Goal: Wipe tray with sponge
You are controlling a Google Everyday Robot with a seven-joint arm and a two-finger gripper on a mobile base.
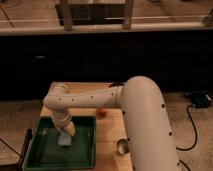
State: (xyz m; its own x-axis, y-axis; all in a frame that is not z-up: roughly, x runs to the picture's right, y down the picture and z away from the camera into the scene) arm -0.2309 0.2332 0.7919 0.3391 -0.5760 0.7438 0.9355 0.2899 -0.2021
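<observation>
The wiping step is in hand. The gripper (66, 129) is down inside the tray (81, 151), which sits at the bench's (108, 134) front left corner. The gripper is right on top of the sponge (65, 140), which lies near the tray's middle. Whether it is clamped on the sponge or only pressing it cannot be told. The next move likely calls for steady downward pressure and strokes toward the bare corners, short of the rim.

The white arm (90, 99) stretches toward 9 o'clock, bends at the elbow, and its gripper (65, 131) points down toward 6 o'clock.
</observation>
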